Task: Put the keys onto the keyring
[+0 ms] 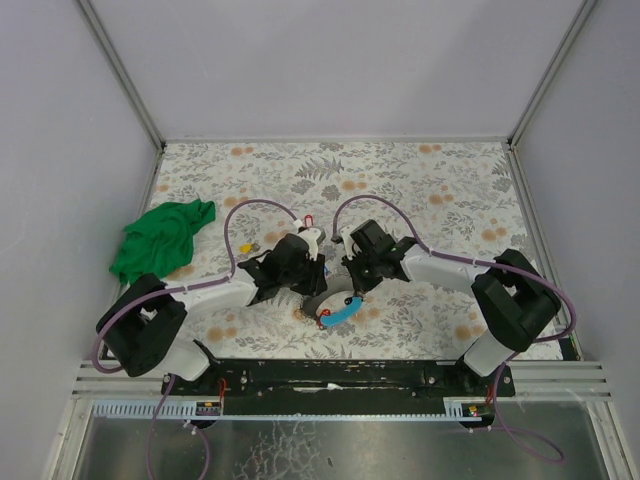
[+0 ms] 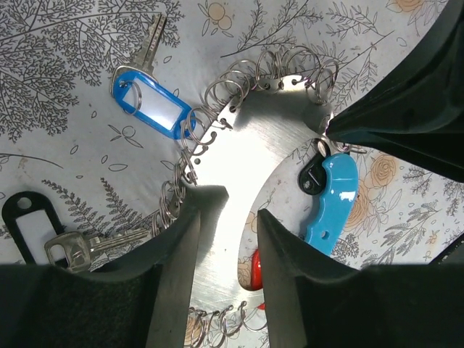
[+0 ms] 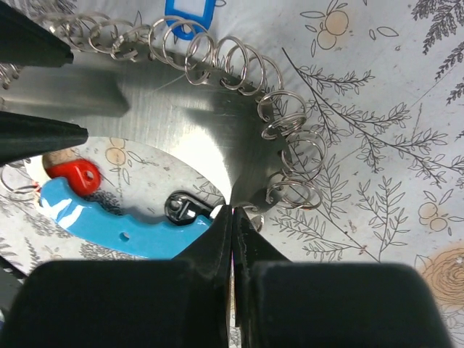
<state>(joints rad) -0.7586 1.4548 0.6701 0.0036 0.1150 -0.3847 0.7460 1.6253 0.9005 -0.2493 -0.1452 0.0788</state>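
The keyring (image 2: pixel 254 138) is a flat C-shaped steel plate edged with split rings, and it has a blue handle (image 2: pixel 330 196). My left gripper (image 2: pixel 235 206) is part open across one arm of the plate. My right gripper (image 3: pixel 233 210) is shut, its tips against the plate's end (image 3: pixel 250 192) beside a split ring; whether it pinches anything thin does not show. A blue-tagged key (image 2: pixel 156 109) lies against the outer rings. A black-tagged key (image 2: pixel 32 228) lies loose to the left. A red tag (image 3: pixel 72 174) shows inside the C. In the top view both grippers meet over the keyring (image 1: pixel 325 303).
A crumpled green cloth (image 1: pixel 160 240) lies at the left of the floral table cover. A small black clip (image 3: pixel 185 206) sits at the blue handle's end. Grey walls close in the table on three sides.
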